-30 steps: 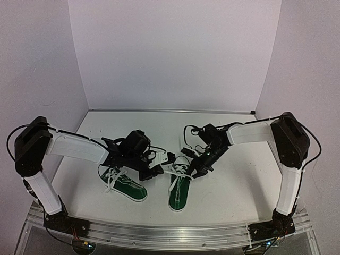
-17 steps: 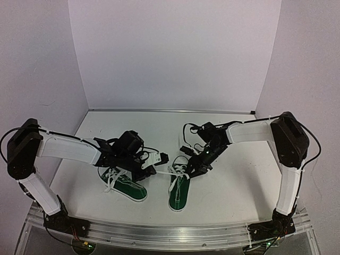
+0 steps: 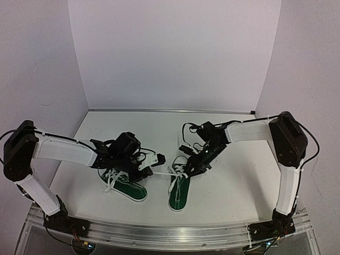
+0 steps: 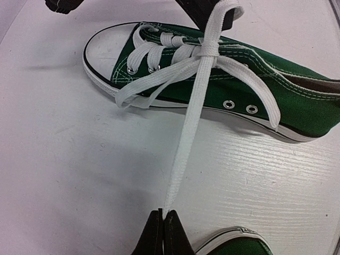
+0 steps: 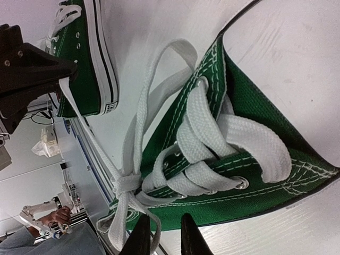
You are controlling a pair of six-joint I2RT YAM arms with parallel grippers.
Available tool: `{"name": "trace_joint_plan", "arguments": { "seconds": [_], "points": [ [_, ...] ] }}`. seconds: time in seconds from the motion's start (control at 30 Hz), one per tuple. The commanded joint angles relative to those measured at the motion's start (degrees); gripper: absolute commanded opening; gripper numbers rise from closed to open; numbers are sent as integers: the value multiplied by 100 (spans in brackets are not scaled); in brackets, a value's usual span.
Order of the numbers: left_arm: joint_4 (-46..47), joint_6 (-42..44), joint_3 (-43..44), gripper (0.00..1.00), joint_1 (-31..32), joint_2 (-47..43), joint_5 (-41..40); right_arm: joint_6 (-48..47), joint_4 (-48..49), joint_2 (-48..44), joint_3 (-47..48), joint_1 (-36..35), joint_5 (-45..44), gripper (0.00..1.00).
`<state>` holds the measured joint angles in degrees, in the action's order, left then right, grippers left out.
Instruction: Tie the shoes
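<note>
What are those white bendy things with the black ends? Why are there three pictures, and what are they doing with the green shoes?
Those are robot arms, a left arm and a right arm, bolted to the near edge of a white table. The wide picture comes from a camera fixed above and behind them. The other two come from a small camera on each wrist, so you see the pinching fingers up close. On the table lie two small green shoes with white laces, and the arms are meant to tie them. The left gripper is pinched shut on one lace, drawn straight from the knot of one shoe. The right gripper hovers by that same shoe's laces with its fingers a little apart, holding nothing that I can make out.
</note>
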<state>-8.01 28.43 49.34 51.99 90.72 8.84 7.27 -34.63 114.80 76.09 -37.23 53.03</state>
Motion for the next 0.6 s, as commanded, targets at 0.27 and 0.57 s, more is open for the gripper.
{"name": "trace_joint_plan", "arguments": {
  "seconds": [0.27,0.57],
  "points": [
    [-2,21,311,1,-26,86,337,-226,-304,22,39,-222,106,13],
    [-187,349,100,2,85,102,341,-111,-401,-205,-219,110,-585,0]
  ]
}}
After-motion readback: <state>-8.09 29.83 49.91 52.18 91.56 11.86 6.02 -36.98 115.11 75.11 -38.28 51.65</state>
